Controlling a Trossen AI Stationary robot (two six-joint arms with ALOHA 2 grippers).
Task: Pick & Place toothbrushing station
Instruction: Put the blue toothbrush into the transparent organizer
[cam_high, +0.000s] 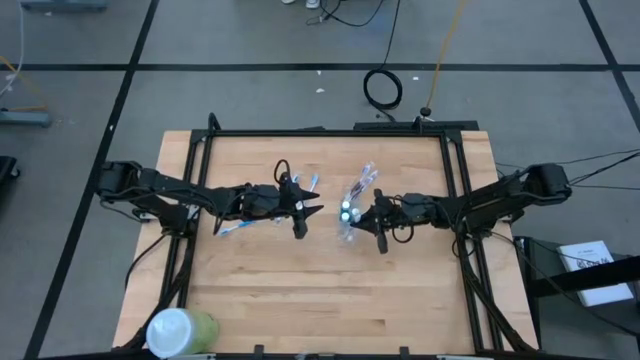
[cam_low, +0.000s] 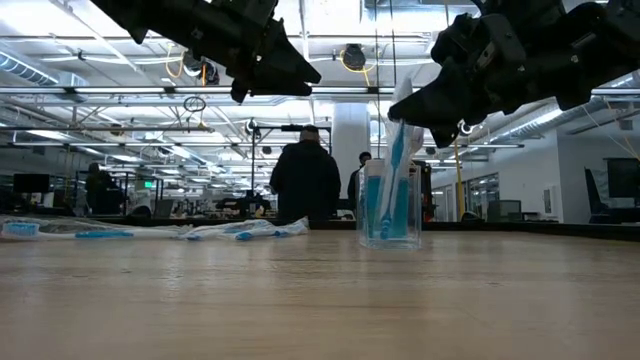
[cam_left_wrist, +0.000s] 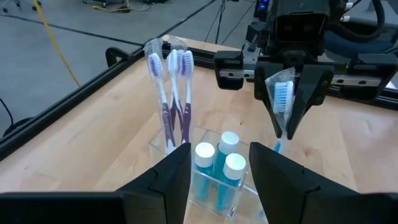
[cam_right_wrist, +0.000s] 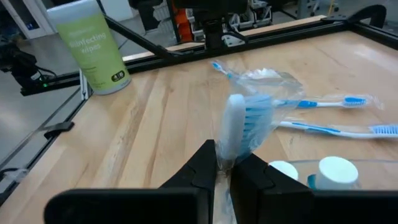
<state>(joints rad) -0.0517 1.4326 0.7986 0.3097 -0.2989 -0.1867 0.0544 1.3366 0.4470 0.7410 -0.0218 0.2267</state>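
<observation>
Blue-bristled wrapped toothbrush pinched in right gripper, fingers narrow on wrapper; long axis near vertical, head up, handle tip down just beside clear cup. Cup near table centre, holding white-capped tubes. Purple-handled brushes upright, heads up, just beside cup. Left gripper spread partway, holding nothing, raised beside cup. Wrapped brushes lying flat on wood table. Green container at table corner. Person standing in room behind.
</observation>
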